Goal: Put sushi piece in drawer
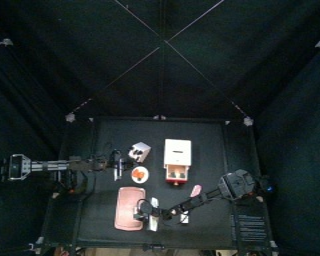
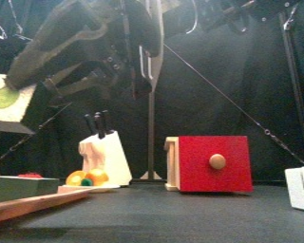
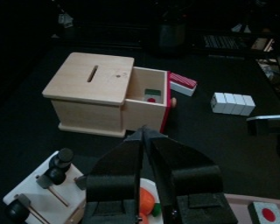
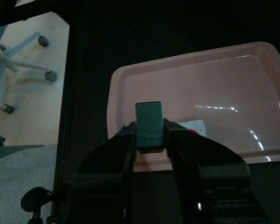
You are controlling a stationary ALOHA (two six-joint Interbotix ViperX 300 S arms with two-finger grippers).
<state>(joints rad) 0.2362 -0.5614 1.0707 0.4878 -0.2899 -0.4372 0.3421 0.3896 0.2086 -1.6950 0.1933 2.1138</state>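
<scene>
black curtains close in a small black table [image 1: 210, 135]. the drawer [image 3: 98, 92], a pale box with a slot in its top, stands near the middle of the worktop, a little toward the right edge, with its red-fronted compartment [image 2: 215, 164] slid partly out toward the front edge; the front view shows its round knob [image 2: 218, 160]. the left wrist view looks into the open compartment, and something small and green lies inside, too small to make out. the right gripper [image 4: 150, 140] hangs over a flat pink tray [image 4: 241, 74] near the front-left corner, its jaws closed on a small dark block that stands upright between them; i cannot tell from these views that it is the sushi piece. the left gripper [image 3: 152, 166] hovers near the left edge above a round plate [image 1: 139, 176] with something orange on it, jaws drawn nearly together with nothing visible between them. a pale knife block [image 2: 105, 150] with dark handles stands toward the left, behind the plate. a small white box [image 3: 234, 103] lies beyond the drawer in the left wrist view.
</scene>
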